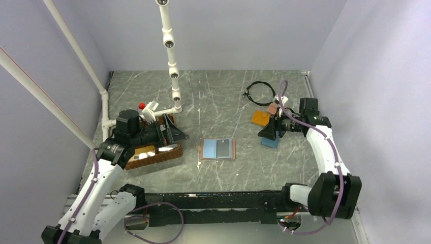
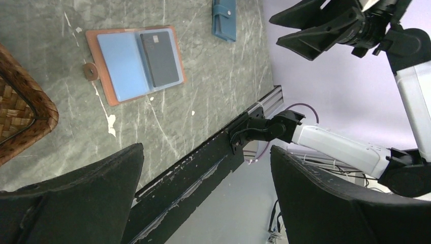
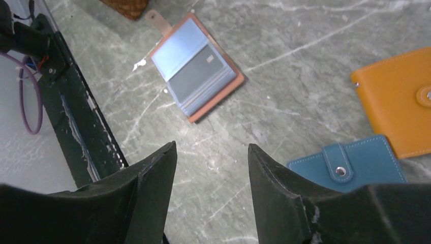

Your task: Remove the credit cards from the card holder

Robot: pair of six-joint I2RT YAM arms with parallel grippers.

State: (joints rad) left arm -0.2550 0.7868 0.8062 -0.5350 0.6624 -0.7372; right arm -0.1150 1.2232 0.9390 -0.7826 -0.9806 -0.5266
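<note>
Grey marbled table (image 1: 152,91), lavender walls. Card holder (image 1: 218,149) lies open flat at centre, towards the near edge, with one grey credit card (image 1: 223,148) in its right-hand pocket. Left gripper (image 1: 175,133) hangs over the wicker basket (image 1: 152,157) at left, jaws wide apart, empty. Right gripper (image 1: 268,133) hovers above the teal wallet (image 1: 270,144) at right, jaws partly apart, empty. Orange wallet (image 1: 260,118) just beyond. Reads as the reach-for-card step. Next: pinch the card's exposed edge and slide it out, probably pinning the holder.
</note>
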